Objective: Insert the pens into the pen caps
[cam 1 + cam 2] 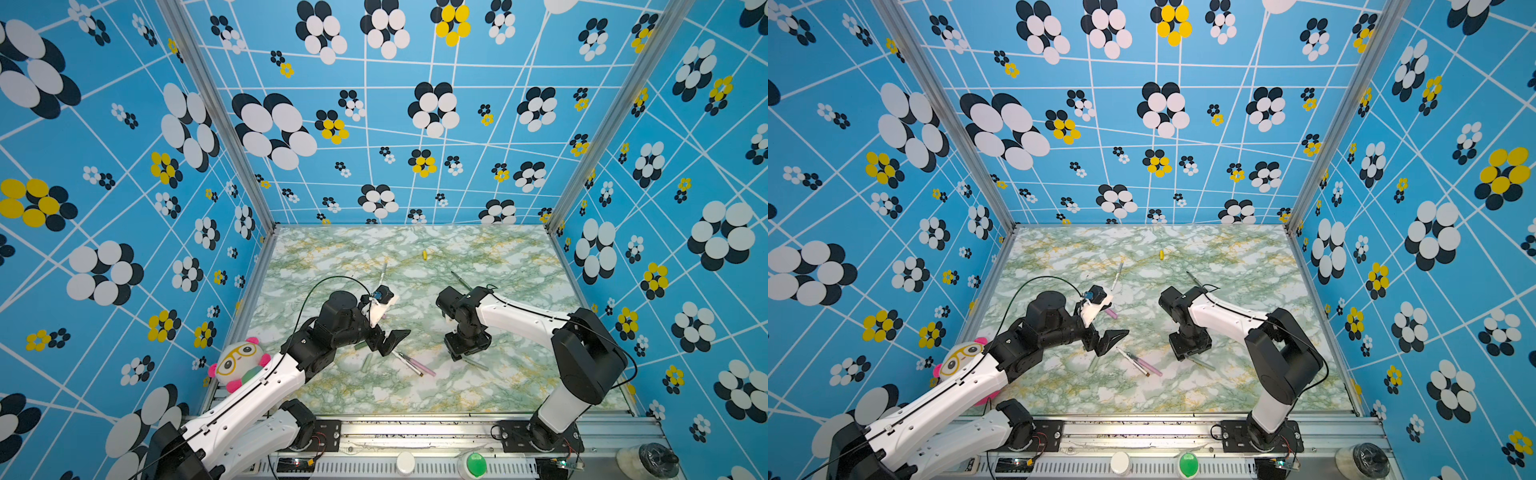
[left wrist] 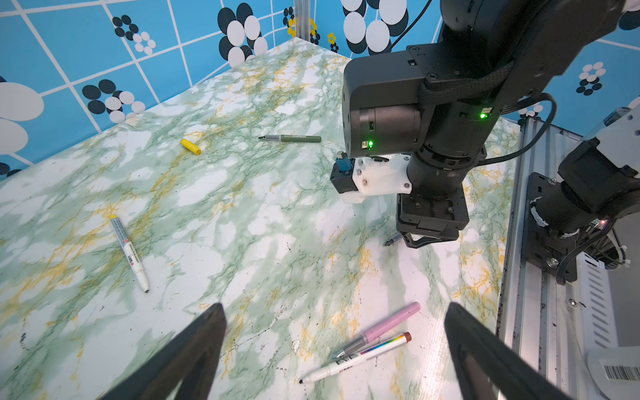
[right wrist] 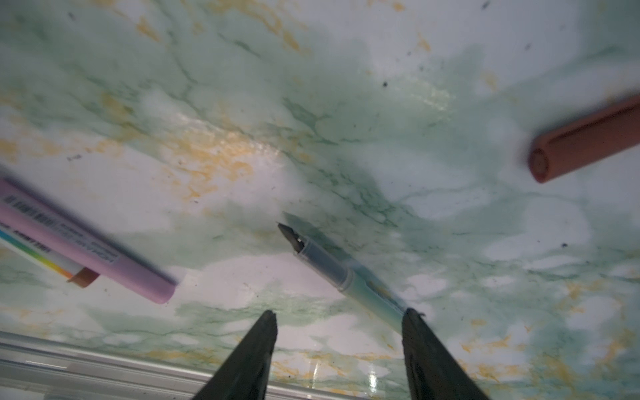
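Step in hand: the right arm (image 1: 519, 316) looks set to pick up the pale green pen (image 3: 346, 273).
Pale green pen: it lies flat on the surface (image 1: 415, 257), near and right of the middle, directly under the right jaws. In both top views only its tail shows, sticking out to their right.
Long axis: roughly left to right, with the tail a little nearer. The dark tip points left, toward the middle of the surface.
Right jaws: they point straight down, low over the surface and partly parted, with nothing clamped between them.
Key relation: in the right wrist view the pen runs slantwise across the gap, not square to it. Its barrel passes out of sight behind one finger (image 3: 415, 332) rather than through the centre. Whether the two touch cannot be told.
Left jaws: spread wide and empty, they hover left of the middle above the pink pen (image 2: 388, 323) and the brown-marked white pen (image 2: 360, 356), which lie side by side.
Nearer arm: the right, clearly. The left jaws are well apart from this pen.
Pale green cap (image 1: 1093, 364): it lies on the surface near the left jaws, so the left arm (image 1: 257, 374) seems better placed to take it.
Risk: closing off-centre may push or roll the pen instead of seating it.
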Motion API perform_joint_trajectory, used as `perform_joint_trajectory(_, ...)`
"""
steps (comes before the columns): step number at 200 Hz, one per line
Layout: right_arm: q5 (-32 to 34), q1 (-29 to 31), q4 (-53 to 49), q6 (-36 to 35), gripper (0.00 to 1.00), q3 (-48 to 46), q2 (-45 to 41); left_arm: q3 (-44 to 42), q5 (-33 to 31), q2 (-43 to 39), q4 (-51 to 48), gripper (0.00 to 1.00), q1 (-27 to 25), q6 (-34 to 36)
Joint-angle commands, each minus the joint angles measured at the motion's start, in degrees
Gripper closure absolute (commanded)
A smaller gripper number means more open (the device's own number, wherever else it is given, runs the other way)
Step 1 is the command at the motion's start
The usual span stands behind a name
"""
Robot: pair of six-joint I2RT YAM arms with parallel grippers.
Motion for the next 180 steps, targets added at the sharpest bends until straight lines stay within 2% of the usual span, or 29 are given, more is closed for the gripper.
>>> perform_joint_trajectory(1,1.86,0.49,0.34,-0.12,0.44,-0.89,1.59,-0.81,-0.84,-0.63,0.4,0.01,-0.47,1.13)
perform_joint_trajectory(75,3.26,0.72,1.71,0.16,0.54,-2.43,4.0,-0.73,-1.88,-0.56,-0.04,0.01,-0.47,1.42)
perform_joint_trajectory(127,3.61,0.73,3.02,0.34,0.72,-3.2,5.47,-0.68,-2.44,-0.51,-0.22,0.01,-0.48,1.51)
perform_joint_trajectory(180,3.8,0.73,4.22,1.02,0.82,-3.2,6.13,-0.84,-2.54,-0.54,-0.14,0.01,-0.47,1.59)
